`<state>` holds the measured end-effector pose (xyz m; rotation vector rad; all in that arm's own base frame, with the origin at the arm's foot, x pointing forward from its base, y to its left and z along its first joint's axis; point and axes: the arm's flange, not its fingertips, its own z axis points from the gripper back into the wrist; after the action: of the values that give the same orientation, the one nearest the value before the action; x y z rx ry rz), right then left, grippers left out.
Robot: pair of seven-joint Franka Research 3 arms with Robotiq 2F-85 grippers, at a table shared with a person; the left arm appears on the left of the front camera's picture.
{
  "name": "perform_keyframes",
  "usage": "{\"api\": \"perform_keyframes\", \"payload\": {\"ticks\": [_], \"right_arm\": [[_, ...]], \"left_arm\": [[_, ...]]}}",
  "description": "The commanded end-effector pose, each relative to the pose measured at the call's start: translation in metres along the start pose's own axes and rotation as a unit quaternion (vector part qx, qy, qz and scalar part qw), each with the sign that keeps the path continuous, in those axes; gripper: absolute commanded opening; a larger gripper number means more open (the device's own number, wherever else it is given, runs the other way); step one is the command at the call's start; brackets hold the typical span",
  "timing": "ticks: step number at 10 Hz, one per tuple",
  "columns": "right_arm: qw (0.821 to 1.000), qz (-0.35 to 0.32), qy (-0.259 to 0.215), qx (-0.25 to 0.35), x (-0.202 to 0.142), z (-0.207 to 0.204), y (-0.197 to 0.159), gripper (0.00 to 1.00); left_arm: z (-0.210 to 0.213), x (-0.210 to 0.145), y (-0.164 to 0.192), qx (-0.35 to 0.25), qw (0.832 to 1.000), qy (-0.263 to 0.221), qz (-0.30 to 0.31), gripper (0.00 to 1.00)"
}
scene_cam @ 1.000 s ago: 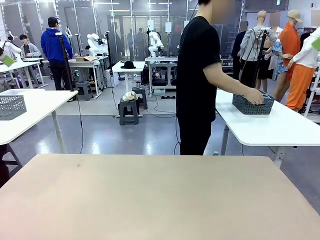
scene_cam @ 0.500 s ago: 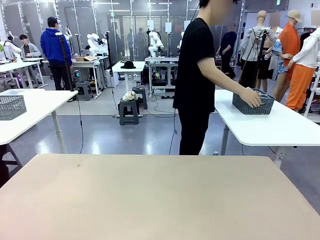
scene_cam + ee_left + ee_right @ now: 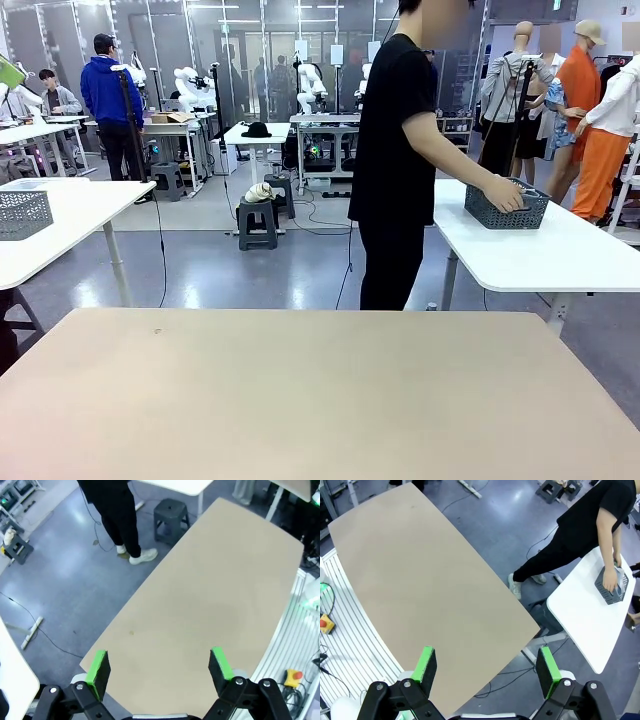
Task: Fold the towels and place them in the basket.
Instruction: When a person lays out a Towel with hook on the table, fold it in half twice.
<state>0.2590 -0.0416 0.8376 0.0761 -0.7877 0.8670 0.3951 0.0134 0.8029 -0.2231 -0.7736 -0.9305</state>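
You find the basket (image 3: 505, 208) off the robot's own table. It sits upright on a white table (image 3: 545, 262) at the right of the front view, beyond the beige table (image 3: 300, 400) in front of the arms. In the right wrist view the same basket (image 3: 615, 594) lies near one end of that white table.

A person (image 3: 395, 150) in black stands side-on between the two tables with one arm stretched out. The person's hand (image 3: 503, 195) rests on the basket's top edge. In the right wrist view that hand (image 3: 609, 580) lies over the basket's opening, and something pale shows just beside it. It is too small for you to tell whether it is one of the towels.

A paler lattice basket (image 3: 22, 214) stands on another white table at the left edge of the front view, well apart from the dark one.

Nearer you, the left gripper (image 3: 158, 654) hangs above the beige table with its green pads (image 3: 98, 667) spread wide and nothing between them. The right gripper (image 3: 486, 651) hangs over the same tabletop near its edge. Its jaws are equally wide apart, pinching nothing, and its pads (image 3: 546, 666) are clear of the surface.
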Motion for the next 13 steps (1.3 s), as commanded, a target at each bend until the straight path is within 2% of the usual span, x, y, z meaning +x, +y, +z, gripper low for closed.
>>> {"api": "perform_keyframes", "payload": {"ticks": [1,13], "right_arm": [[1.000,0.012,-0.007,0.013,-0.002,-0.007,-0.004,1.00],[0.999,0.022,0.009,0.028,0.003,-0.017,-0.006,1.00]], "left_arm": [[0.011,-0.001,-0.002,-0.001,1.000,-0.012,-0.009,1.00],[0.001,0.017,-0.022,0.018,0.999,-0.017,-0.039,1.00]]}}
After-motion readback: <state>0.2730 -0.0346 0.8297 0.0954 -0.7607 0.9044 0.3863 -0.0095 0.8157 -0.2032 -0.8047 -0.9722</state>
